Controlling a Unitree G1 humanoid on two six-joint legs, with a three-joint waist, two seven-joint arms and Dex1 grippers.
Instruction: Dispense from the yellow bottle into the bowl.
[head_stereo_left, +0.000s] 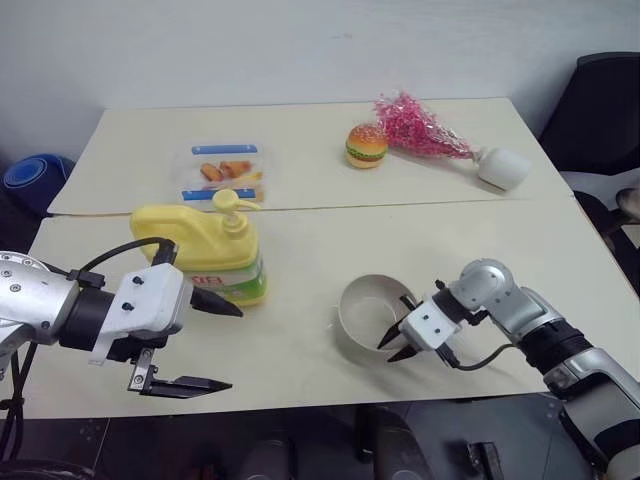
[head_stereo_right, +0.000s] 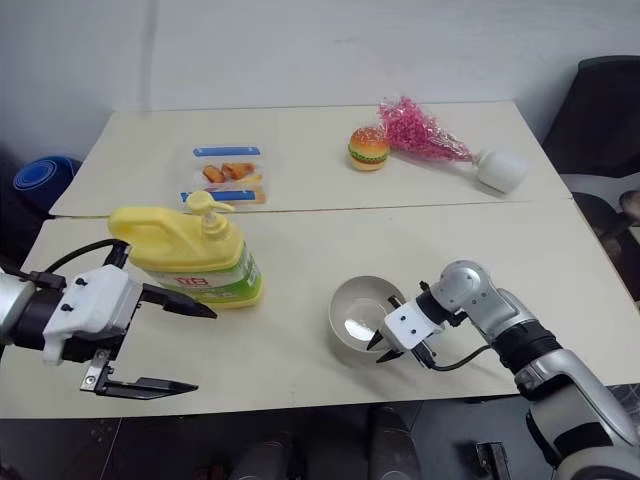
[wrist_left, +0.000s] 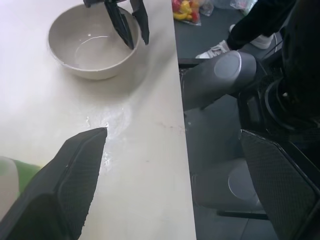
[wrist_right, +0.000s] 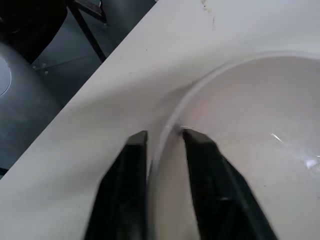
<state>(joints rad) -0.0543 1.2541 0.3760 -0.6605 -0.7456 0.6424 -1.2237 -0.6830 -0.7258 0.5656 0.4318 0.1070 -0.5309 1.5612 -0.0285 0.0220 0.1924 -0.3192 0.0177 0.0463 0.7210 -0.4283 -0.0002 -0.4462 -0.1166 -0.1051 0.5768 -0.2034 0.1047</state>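
Pinching the bowl rim

My right gripper (head_stereo_right: 384, 346) clamps the bowl (head_stereo_right: 352, 312) wall, one finger inside; left gripper (head_stereo_left: 205, 340) gapes beside the bottle (head_stereo_left: 205, 250). I'd drag the bowl low toward the pump, keeping it flat

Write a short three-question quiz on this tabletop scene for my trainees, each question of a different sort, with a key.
1. True or false: the right tool has one finger inside the bowl and one outside its rim.
2. Which object stands closest to the open left tool? A. the burger B. the yellow bottle C. the white vase
3. Fill in: the clear box of food sits on the far side of the ______.

Key: 1 true; 2 B; 3 bottle.
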